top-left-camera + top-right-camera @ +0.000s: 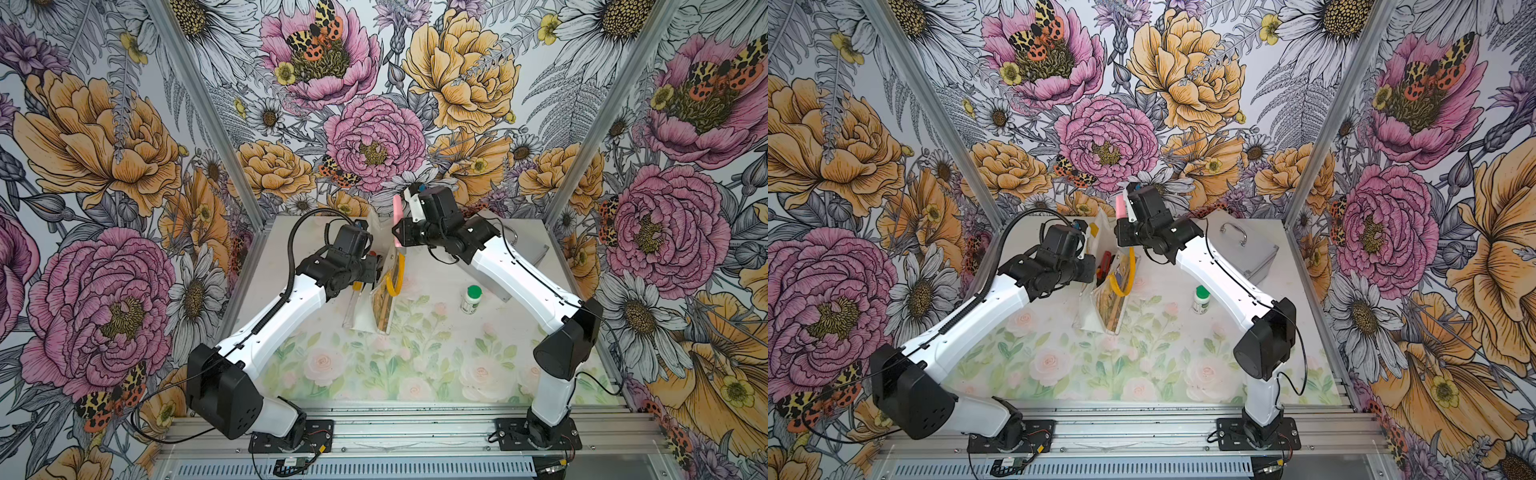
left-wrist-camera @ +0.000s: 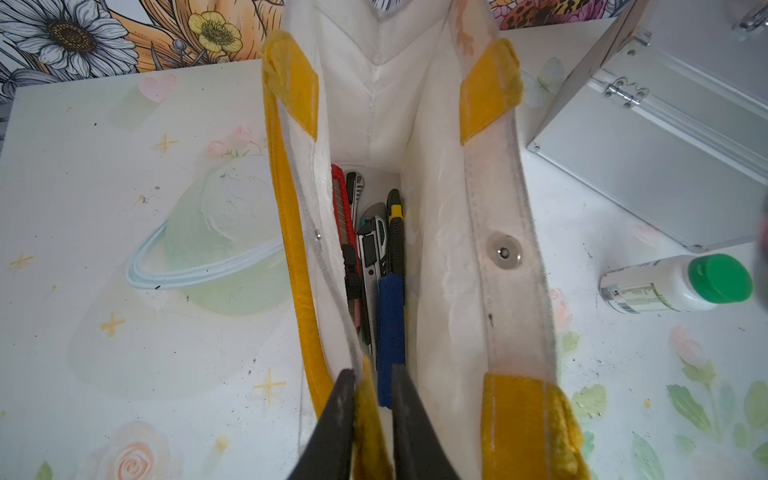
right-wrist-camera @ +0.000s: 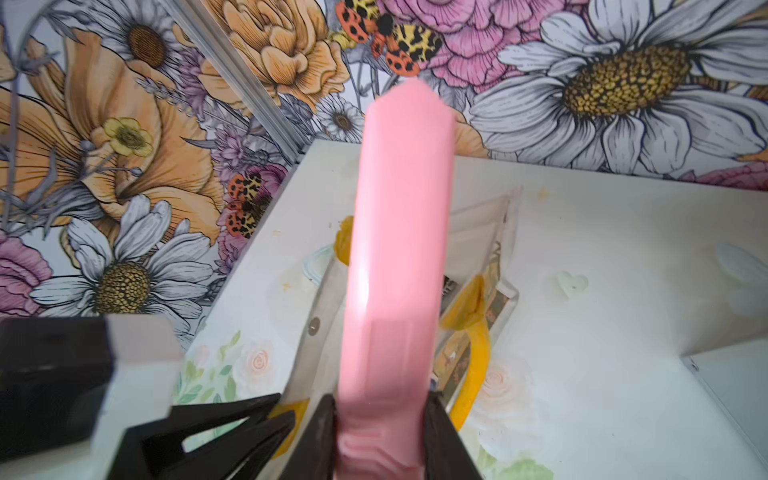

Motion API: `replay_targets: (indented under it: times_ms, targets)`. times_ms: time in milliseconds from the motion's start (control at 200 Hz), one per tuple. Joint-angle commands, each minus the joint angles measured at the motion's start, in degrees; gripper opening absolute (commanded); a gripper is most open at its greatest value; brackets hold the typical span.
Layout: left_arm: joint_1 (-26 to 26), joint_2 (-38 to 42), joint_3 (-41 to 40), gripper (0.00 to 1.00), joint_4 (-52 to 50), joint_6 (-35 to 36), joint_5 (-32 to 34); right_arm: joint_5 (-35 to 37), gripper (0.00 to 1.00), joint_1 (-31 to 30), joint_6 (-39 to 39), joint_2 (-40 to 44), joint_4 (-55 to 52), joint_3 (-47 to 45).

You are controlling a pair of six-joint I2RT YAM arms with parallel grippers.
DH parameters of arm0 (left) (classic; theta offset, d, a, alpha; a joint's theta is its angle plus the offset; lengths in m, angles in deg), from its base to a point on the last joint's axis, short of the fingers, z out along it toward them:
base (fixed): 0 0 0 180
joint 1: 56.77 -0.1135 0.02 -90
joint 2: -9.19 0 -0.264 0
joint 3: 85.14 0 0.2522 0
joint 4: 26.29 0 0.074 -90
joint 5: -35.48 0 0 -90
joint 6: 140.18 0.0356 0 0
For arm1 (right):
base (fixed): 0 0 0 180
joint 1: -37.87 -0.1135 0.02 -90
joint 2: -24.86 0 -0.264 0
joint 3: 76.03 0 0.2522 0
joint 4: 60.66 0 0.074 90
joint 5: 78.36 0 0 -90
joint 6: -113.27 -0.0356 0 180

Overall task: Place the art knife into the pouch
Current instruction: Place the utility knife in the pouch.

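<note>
— Over the 12 o'clock end of the pouch (image 1: 376, 309): art knife (image 1: 397, 220), pink, gripped at the ribbed butt by right claw (image 3: 380, 419), closed on both flat sides, tip pointing away from the claw. Above the rim, not yet inside.
— Handling?
— Likely light, stiff plastic, smooth-sided, so apt to slip if gripped loosely. Best taken low on the ribbed butt, leaving the tip free to lead in.
— Pouch?
— Centre of surface (image 1: 374, 374), standing on edge, glossy, soft-walled. Held open by left claw (image 2: 372, 374), nearly closed, pinching the rim beside a yellow handle (image 2: 291, 199). Likely to sag if released.
— Contents?
— Several cutters (image 2: 374, 257) lying along the bottom, with room beside them.
— Surroundings?
— Bottle (image 1: 471, 299), green cap, at 3 o'clock of the pouch, well apart. Metal case (image 1: 1246, 253) at 2 o'clock, farther off. Neither in the path, only the narrow mouth to mind.
</note>
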Motion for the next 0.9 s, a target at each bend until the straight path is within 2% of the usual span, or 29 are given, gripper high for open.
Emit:
replay_targets:
  times_ms: [0, 440, 585, 630, 731, 806, 896]
  targets:
    - [0.48, 0.01, 1.29, 0.19, -0.23, 0.66, 0.06, -2.19, 0.09, -1.88, 1.32, 0.58, 3.03, 2.71]
    - [-0.74, 4.03, -1.47, 0.19, -0.21, 0.32, 1.15, 1.02, 0.07, -2.78, -0.50, -8.57, 3.95, 2.44]
    - [-1.51, 4.81, -1.88, 0.20, -0.25, 0.25, 1.33, 1.07, 0.09, -2.68, -0.77, -10.20, 3.86, 2.41]
    - [-1.67, 5.01, -2.02, 0.20, -0.25, 0.29, 1.34, 1.08, 0.17, -2.66, -0.88, -10.45, 3.86, 2.41]
    - [-2.27, 5.15, -2.39, 0.22, -0.20, 0.35, 1.31, 1.51, 0.46, -2.61, -0.47, -10.40, 3.86, 2.77]
    - [-2.64, 5.28, -2.35, 0.25, -0.22, 0.30, 1.34, 2.33, 0.53, -2.30, -0.02, -9.85, 3.86, 3.09]
    - [-3.12, 5.28, -2.34, 0.26, -0.24, 0.48, 1.32, 2.38, 0.55, -1.57, -0.03, -9.13, 3.86, 3.16]
